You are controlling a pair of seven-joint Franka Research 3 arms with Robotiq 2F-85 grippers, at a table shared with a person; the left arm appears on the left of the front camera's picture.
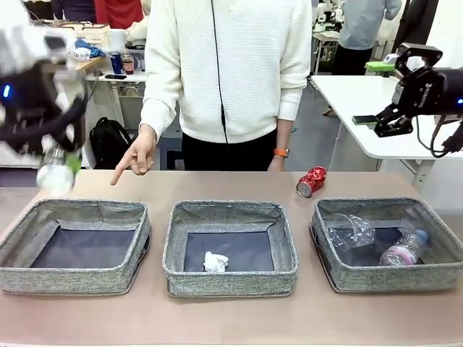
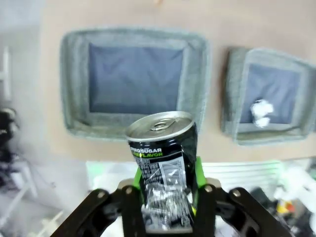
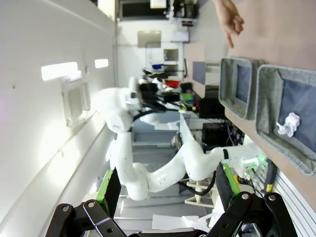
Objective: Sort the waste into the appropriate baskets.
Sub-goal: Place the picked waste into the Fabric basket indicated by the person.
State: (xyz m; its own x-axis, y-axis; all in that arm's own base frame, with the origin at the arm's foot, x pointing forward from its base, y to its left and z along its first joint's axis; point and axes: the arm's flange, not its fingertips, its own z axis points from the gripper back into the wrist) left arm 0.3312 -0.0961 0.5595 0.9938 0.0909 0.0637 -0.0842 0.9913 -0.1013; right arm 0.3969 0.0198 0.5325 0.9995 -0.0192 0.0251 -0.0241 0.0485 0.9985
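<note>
Left gripper [image 2: 168, 177]: green pads clamped on the upright black can [image 2: 163, 143], held in the air above the near wall of the left basket [image 2: 74, 89]. Right gripper [image 1: 371, 94]: jaws apart, empty, raised high above the right basket [image 1: 340, 273].

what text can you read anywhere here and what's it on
"ZERO SUGAR": dark can in the left tool.
"...LAVOR": same can, line below, start hidden.
Fine print on that can, red can, bottle label: too small or blurred.
</note>
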